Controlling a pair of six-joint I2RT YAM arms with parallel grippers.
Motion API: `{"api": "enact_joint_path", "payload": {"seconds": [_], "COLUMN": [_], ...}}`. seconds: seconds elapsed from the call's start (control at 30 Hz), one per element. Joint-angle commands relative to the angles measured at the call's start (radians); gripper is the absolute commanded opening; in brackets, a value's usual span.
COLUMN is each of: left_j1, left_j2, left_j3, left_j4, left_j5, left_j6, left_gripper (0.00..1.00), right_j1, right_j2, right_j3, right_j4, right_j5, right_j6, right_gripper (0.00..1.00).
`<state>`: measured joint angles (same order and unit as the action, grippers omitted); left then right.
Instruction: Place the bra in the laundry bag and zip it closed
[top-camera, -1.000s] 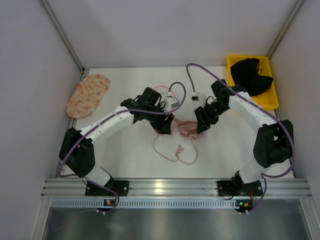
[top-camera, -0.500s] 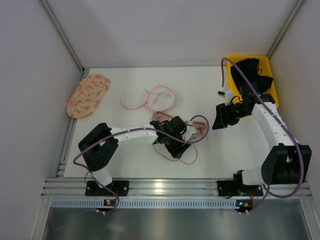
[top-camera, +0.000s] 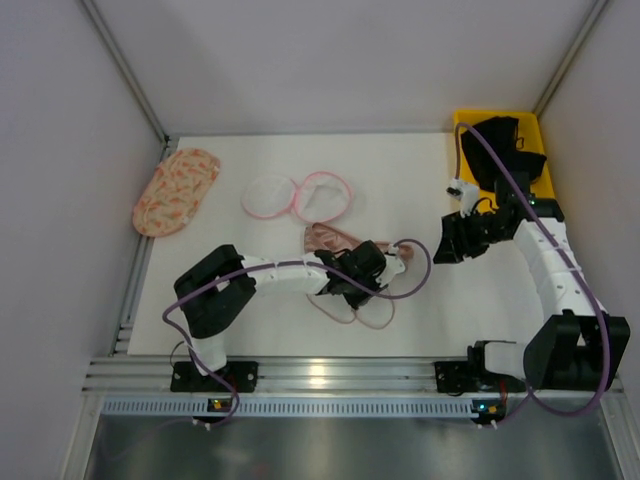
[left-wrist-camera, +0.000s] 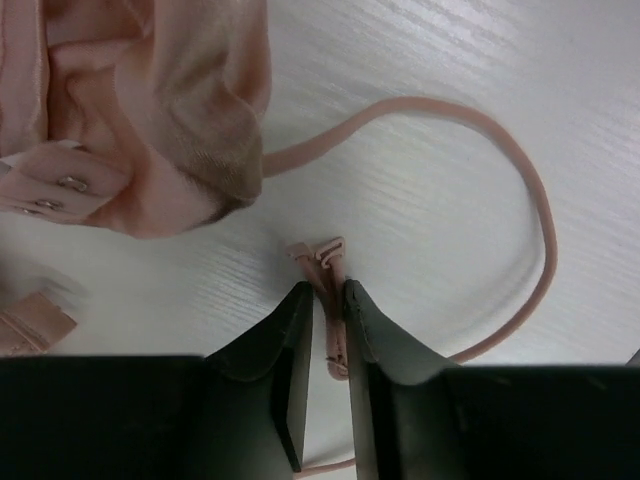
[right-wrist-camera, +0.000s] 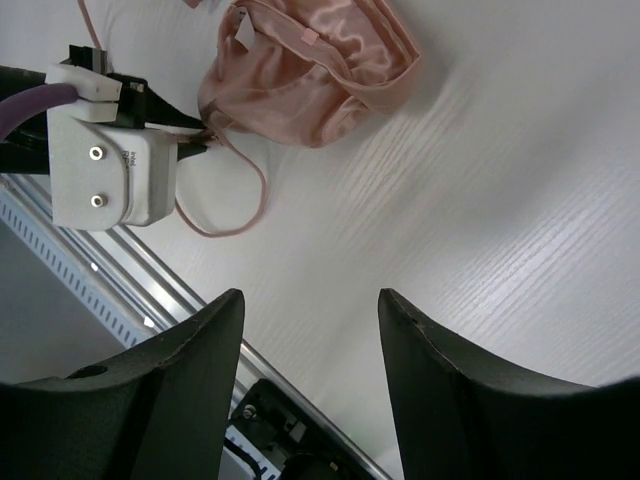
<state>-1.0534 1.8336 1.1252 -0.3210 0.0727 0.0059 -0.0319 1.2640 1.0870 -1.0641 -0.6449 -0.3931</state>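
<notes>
The pale pink bra lies bunched at the table's middle, its thin straps looping toward the near edge. My left gripper is low on the table, shut on a strap end just near of the cups. The laundry bag lies opened into two white mesh discs with pink zip rims, behind the bra. My right gripper is open and empty, above the table to the bra's right; the bra and the left wrist show in its view.
A peach patterned oval fabric piece lies at the back left. A yellow bin with a black garment stands at the back right, close behind my right arm. The aluminium rail runs along the near edge.
My left gripper moved from above the bra down to the near straps and closed on a strap. My right arm pulled back to the right, away from the bra. The bag now lies uncovered.
</notes>
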Motion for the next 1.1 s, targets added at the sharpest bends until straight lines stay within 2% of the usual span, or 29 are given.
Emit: {"api": "enact_joint_path", "payload": {"seconds": [0.0,0.07,0.13,0.3,0.47,0.57,0.7,0.8,1.07], "left_j1": [-0.005,-0.003,-0.003,0.029,0.111,0.185,0.298,0.329,0.348], "left_j2": [-0.037,-0.078,-0.140,-0.279,-0.324,-0.268,-0.114,-0.022,0.159], "left_j3": [-0.063,-0.074,-0.081,-0.053,0.053,0.148,0.332,0.433,0.539], "left_j4": [-0.023,-0.056,-0.114,-0.187,-0.202,-0.204,-0.202,-0.194,-0.155], "left_j5": [-0.008,0.007,0.024,0.032,0.028,0.051,0.098,0.119,0.182], "left_j6": [0.054,0.077,0.111,0.131,0.138,0.144,0.129,0.147,0.137], "left_gripper": [0.24,0.07,0.00,0.00,0.00,0.00,0.00,0.00,0.00], "right_j1": [-0.028,-0.033,-0.033,-0.034,-0.034,-0.034,-0.034,-0.034,-0.034], "right_j2": [-0.025,-0.017,-0.003,0.023,0.051,0.072,0.110,0.127,0.153], "right_j3": [0.024,0.025,0.027,0.039,0.041,0.030,0.010,-0.004,-0.059], "right_j4": [-0.016,-0.010,-0.005,0.013,0.018,0.029,0.050,0.075,0.164], "right_j5": [0.005,0.004,0.001,-0.006,-0.035,-0.058,-0.099,-0.127,-0.130], "right_j6": [-0.032,-0.038,-0.039,-0.041,-0.035,-0.010,0.062,0.103,0.234], "right_gripper": [0.57,0.57,0.56,0.55,0.55,0.55,0.55,0.56,0.63]}}
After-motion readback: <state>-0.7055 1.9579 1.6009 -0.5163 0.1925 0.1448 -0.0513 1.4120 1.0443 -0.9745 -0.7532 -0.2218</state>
